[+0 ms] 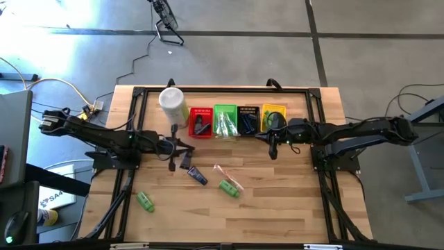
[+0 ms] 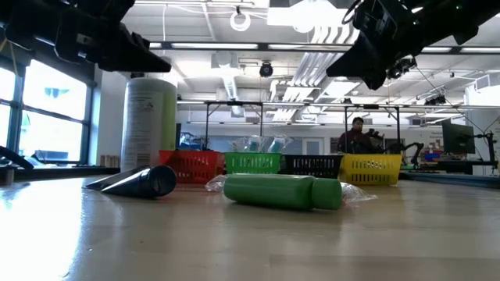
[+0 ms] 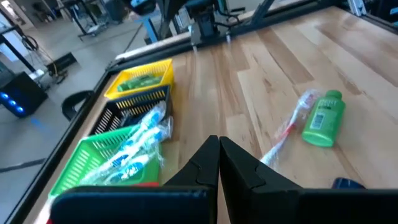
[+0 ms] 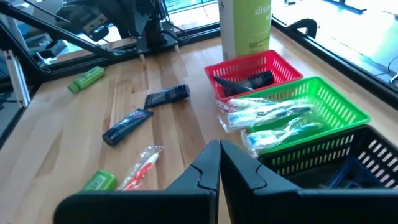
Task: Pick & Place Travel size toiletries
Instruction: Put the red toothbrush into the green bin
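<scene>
Overhead: wooden plank table (image 1: 277, 208), four small baskets in a row beside a tall white canister (image 1: 173, 104). The right wrist view shows the red basket (image 4: 283, 67) holding a dark tube, the green basket (image 4: 336, 106) wrapped toothbrushes. Left gripper (image 3: 218, 155) fingers pressed together, empty; a green mini bottle (image 3: 324, 118) lies near beyond it, touching a clear-wrapped stick (image 3: 287, 129). Right gripper (image 4: 219, 158) likewise closed, empty, by the baskets. Low view: workshop room behind.

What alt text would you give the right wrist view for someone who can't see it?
The right gripper, fingers shut, hangs over a wooden table beside red, green and black baskets. Two dark tubes, two green bottles and a wrapped stick lie loose.
</scene>
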Robot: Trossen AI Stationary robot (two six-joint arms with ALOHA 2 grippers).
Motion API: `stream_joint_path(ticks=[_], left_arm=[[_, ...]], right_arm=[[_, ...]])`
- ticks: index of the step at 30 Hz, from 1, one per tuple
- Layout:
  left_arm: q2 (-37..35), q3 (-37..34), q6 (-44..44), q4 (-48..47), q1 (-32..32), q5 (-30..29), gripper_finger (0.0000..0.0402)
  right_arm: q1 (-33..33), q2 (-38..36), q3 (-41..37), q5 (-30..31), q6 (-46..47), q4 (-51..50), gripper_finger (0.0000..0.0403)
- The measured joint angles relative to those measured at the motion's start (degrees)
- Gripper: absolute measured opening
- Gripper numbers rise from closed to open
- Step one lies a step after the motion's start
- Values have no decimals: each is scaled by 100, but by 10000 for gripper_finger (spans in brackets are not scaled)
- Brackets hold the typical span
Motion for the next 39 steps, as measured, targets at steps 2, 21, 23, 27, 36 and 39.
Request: stream_joint_path(ticks=[2,21,23,27,36,39], left_arm=[[0,0,-41,-104,0,0,8],[-568,-1248,-91,1452,0,317,8],[-773,-1248,-87,1261,1,278,8],[-1103,-1248,-86,884,2,238,8],[-1820,-1248,51,103,2,227,8],[-2211,-1250,44,-308,2,225,8]], right_arm=[[106,0,0,101,129,-2,3],[576,0,0,931,209,109,3],[575,0,0,931,209,108,3],[575,0,0,950,210,113,3],[600,241,0,929,624,789,3],[734,371,8,981,644,910,3]])
